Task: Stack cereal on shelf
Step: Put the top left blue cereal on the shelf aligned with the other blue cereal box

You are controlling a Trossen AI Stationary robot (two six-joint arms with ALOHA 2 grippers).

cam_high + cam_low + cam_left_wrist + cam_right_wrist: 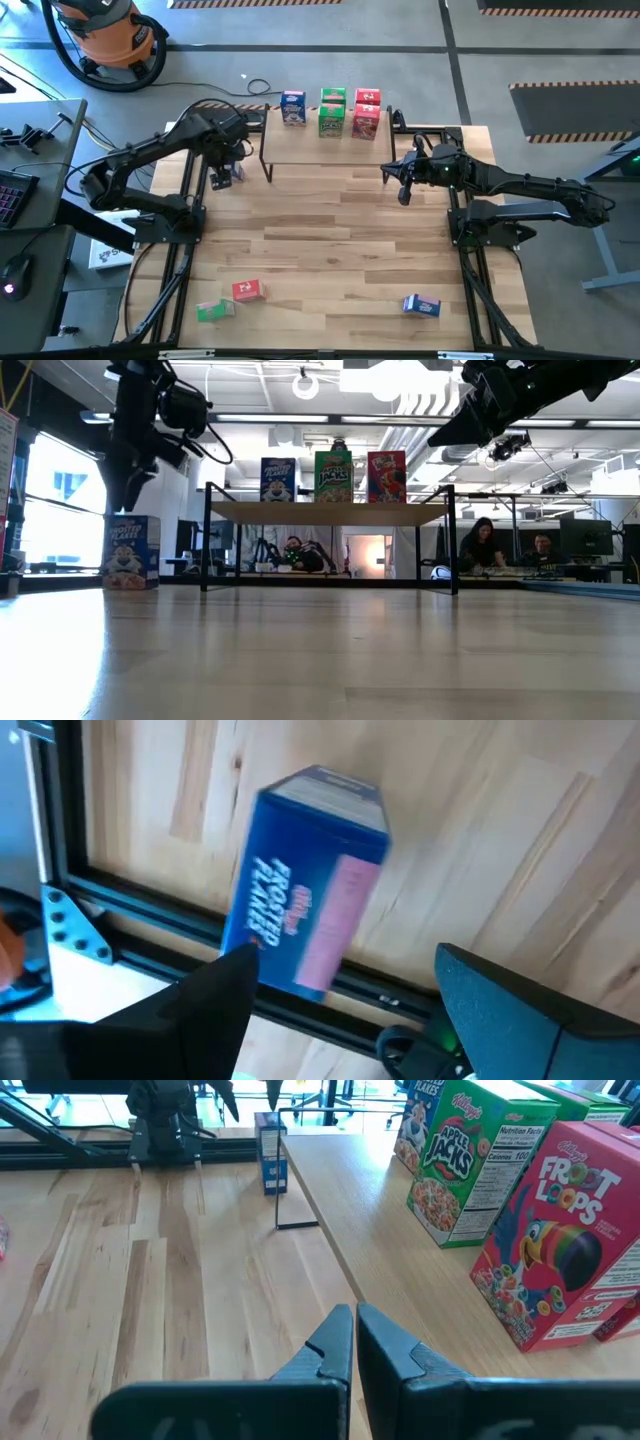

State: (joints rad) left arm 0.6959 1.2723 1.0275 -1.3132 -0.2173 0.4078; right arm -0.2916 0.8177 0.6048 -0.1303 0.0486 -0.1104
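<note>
Beside the shelf, the left hand hangs open over a blue box near the table edge; a clumsy grab could topple it.

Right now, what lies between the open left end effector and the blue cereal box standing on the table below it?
Nothing. In the left wrist view the left end effector hangs over the blue cereal box; black frame rails run right by it.
</note>
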